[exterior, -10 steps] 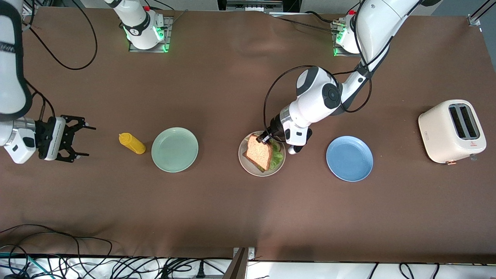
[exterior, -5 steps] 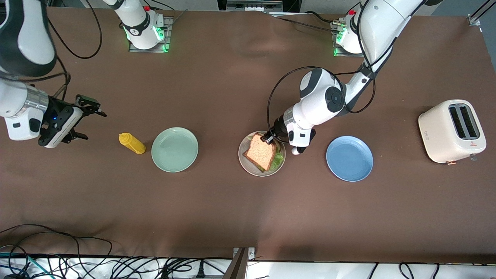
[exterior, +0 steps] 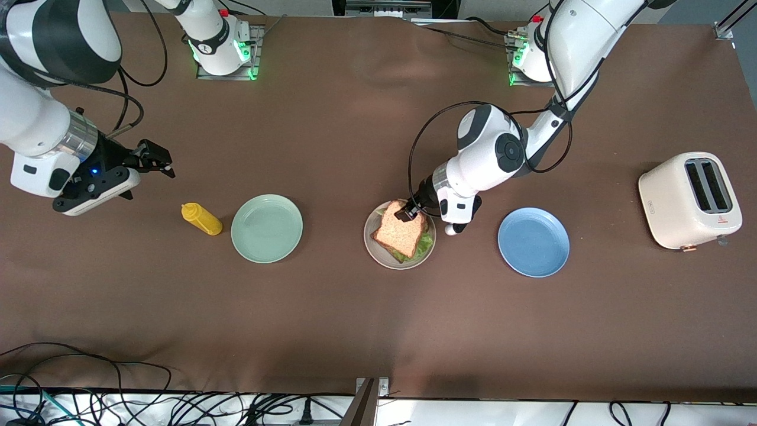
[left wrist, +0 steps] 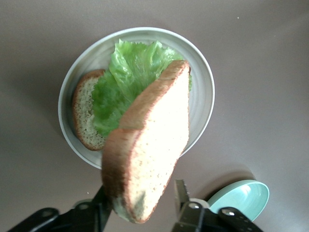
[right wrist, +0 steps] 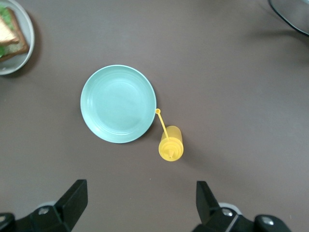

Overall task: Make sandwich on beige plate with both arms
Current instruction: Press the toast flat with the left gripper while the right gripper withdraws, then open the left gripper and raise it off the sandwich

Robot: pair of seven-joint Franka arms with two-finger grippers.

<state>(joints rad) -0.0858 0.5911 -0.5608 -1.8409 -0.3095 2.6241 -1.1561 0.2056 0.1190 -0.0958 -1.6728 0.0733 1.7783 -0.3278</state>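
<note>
My left gripper (left wrist: 140, 205) opens and lets go of the soft, light top slice (exterior: 402, 229) above the beige plate (exterior: 371, 248); right gripper (right wrist: 140, 203) waits, jaws spread, empty.

The work surface is a table (exterior: 331, 319) covered with a matte dark brown sheet that shows slight wrinkles near the edge where the bases stand. Lighting is even and diffuse, casting soft shadows on the sheet. Two metal mounting plates (exterior: 227, 68) are fixed at that edge, each lit by green indicator lights. At the edge nearest the front camera, a white strip carries tangled black cables (exterior: 89, 390), densest toward the right arm's end. A grey metal bracket (exterior: 369, 402) stands at the middle of this edge. Aluminium framing (exterior: 724, 26) is visible at one corner.
</note>
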